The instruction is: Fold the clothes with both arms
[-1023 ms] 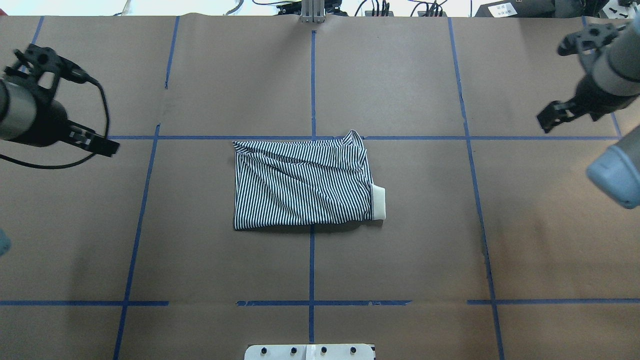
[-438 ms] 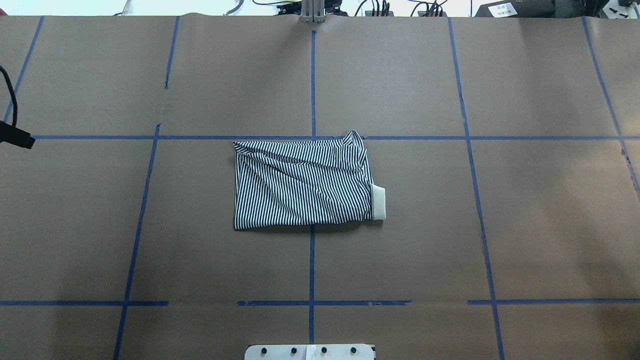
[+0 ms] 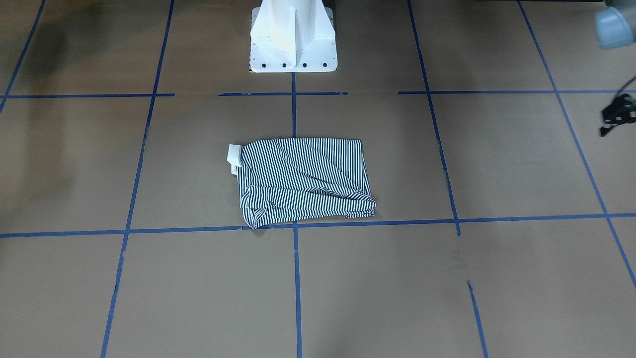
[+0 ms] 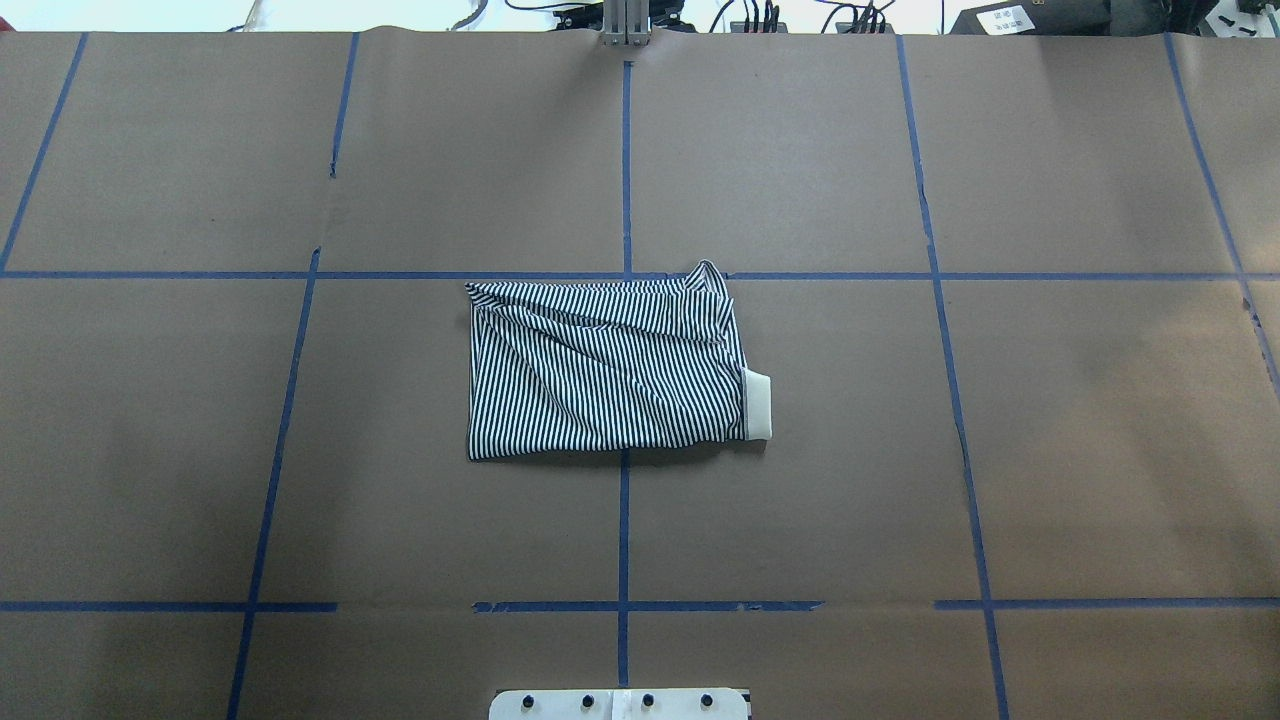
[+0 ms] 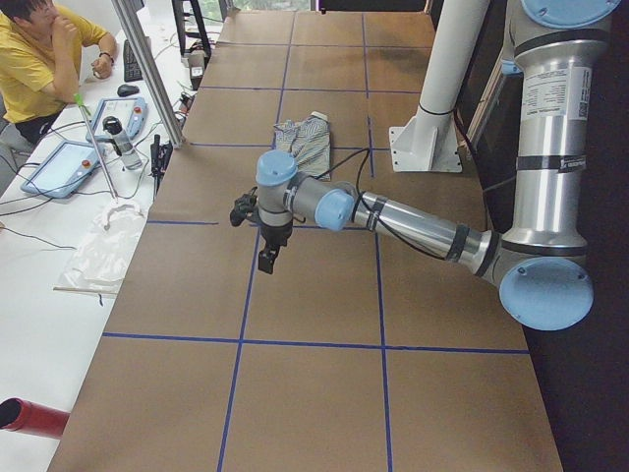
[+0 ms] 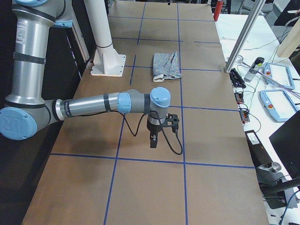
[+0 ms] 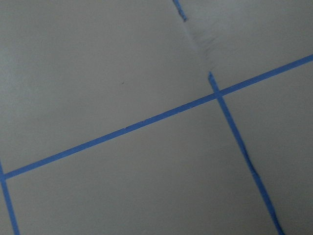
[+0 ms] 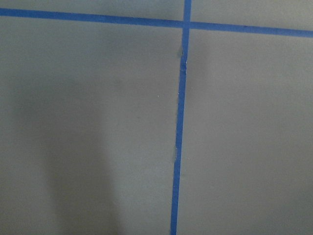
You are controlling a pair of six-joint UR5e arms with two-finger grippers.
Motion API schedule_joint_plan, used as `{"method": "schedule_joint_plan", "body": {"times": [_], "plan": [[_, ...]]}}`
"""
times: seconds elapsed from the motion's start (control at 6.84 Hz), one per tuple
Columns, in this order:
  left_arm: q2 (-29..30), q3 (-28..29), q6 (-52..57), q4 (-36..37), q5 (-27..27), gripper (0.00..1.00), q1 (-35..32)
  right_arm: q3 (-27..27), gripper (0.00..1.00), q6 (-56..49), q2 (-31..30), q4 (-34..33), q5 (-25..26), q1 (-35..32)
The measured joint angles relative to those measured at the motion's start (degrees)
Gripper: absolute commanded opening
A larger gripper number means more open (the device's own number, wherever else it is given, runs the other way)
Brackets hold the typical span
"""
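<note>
The clothes are one navy-and-white striped polo shirt (image 4: 610, 370), folded into a rough rectangle at the table's centre. Its cream collar (image 4: 758, 405) sticks out on the right. The shirt (image 3: 303, 181) also shows in the front-facing view, and smaller in the side views (image 5: 305, 143) (image 6: 167, 64). Both arms are far from it and touch nothing. My left gripper (image 5: 265, 262) hangs over bare paper at the table's left end, with only a black part of it (image 3: 617, 115) at the front-facing view's edge. My right gripper (image 6: 153, 140) hangs over the right end. I cannot tell whether either is open or shut. Both wrist views show only paper and blue tape.
Brown paper with a blue tape grid covers the table (image 4: 300, 450). The white pedestal base (image 3: 293, 35) stands at the robot's side. A person (image 5: 34, 59) sits beyond the far side by a teach pendant (image 5: 69, 167). A metal post (image 6: 243, 37) rises there too.
Both arms have swung outward and left the overhead view, the left arm last. The shirt has not moved.
</note>
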State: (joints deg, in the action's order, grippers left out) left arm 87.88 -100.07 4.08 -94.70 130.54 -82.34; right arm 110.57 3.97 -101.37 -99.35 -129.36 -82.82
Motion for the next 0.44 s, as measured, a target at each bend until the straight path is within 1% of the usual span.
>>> {"method": "schedule_joint_plan", "body": {"times": [0.15, 0.44], "plan": [[-0.6, 3.4, 3.9, 0.5, 0.6, 1.0, -4.7, -0.1, 1.0, -0.2, -1.3, 0.2, -0.2, -0.6], [-1.8, 4.8, 5.6, 4.3, 3.2, 1.0, -9.4, -0.2, 1.0, -0.3, -2.4, 0.6, -0.3, -0.8]]}}
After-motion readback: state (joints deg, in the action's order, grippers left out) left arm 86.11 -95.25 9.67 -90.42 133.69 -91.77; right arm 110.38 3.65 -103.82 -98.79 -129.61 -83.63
